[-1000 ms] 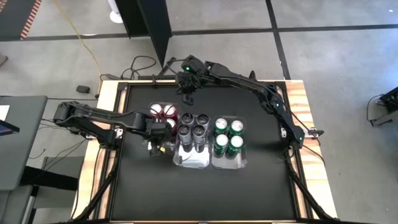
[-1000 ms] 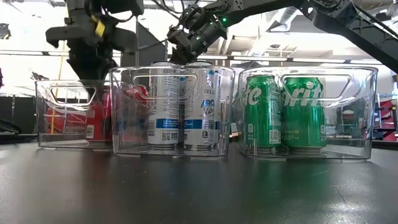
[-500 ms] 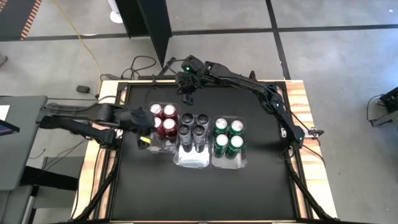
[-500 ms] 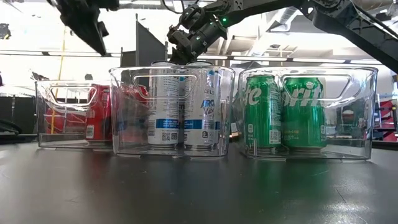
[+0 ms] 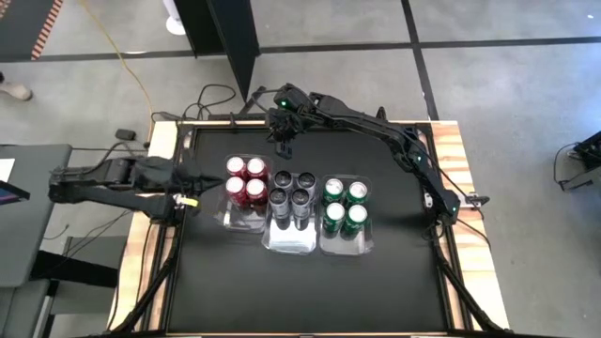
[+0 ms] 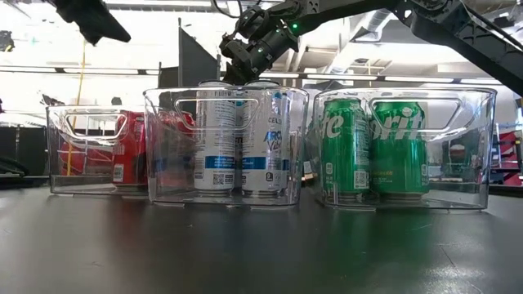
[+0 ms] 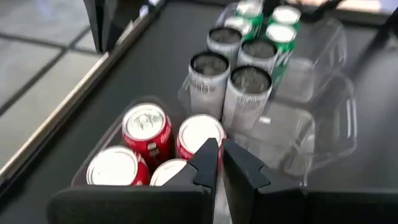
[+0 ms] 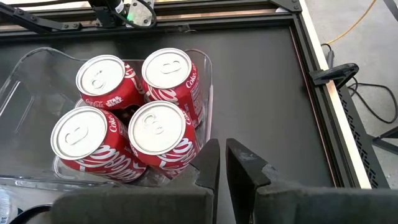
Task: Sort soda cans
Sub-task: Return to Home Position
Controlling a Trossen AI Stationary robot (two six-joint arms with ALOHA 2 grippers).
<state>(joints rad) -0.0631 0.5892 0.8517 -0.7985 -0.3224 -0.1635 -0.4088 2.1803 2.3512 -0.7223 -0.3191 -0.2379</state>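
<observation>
Showing what we judge a finished sort: three clear bins sit side by side on the dark counter [image 5: 282, 291]. The centre bin [image 5: 291, 242] holds four silver-grey cans [image 5: 293, 189]. The bin on its left [image 5: 242, 220] holds four red cans [image 5: 244, 179], and the bin on its right [image 5: 346, 246] four green cans [image 5: 345, 204].

The left end effector [image 7: 219, 154], fingers pressed together on nothing, hangs well left of the centre bin, probably high. The right end effector [image 8: 222, 155], likewise closed and empty, hovers behind the centre bin.

We read the step in hand as returning home. Next, both arms need only fold back clear of the bins.
</observation>
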